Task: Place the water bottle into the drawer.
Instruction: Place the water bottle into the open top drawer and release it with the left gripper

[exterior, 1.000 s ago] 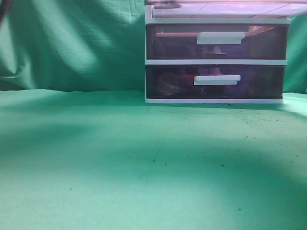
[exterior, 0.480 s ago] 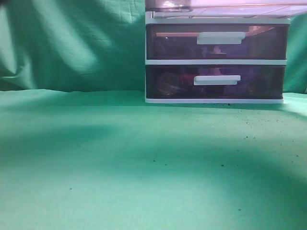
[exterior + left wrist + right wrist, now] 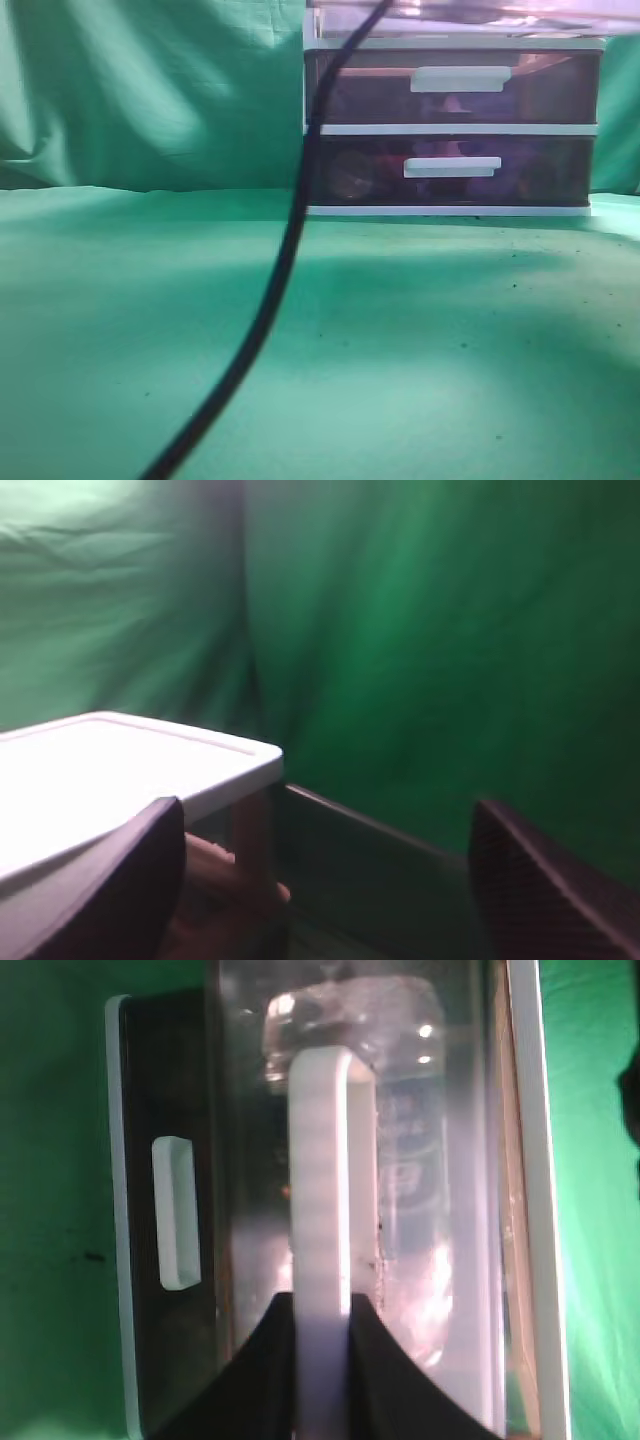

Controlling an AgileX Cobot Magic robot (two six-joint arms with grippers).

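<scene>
Bottle's in, and we're on the handle

Water bottle (image 3: 400,1160) lies inside the pulled-out drawer (image 3: 470,1260); our right gripper (image 3: 322,1360) is clamped on its white handle (image 3: 320,1210), left gripper (image 3: 320,880) spread wide — next, push shut

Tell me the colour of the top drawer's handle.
White; the handle shows best in the right wrist view, gripped.
</scene>
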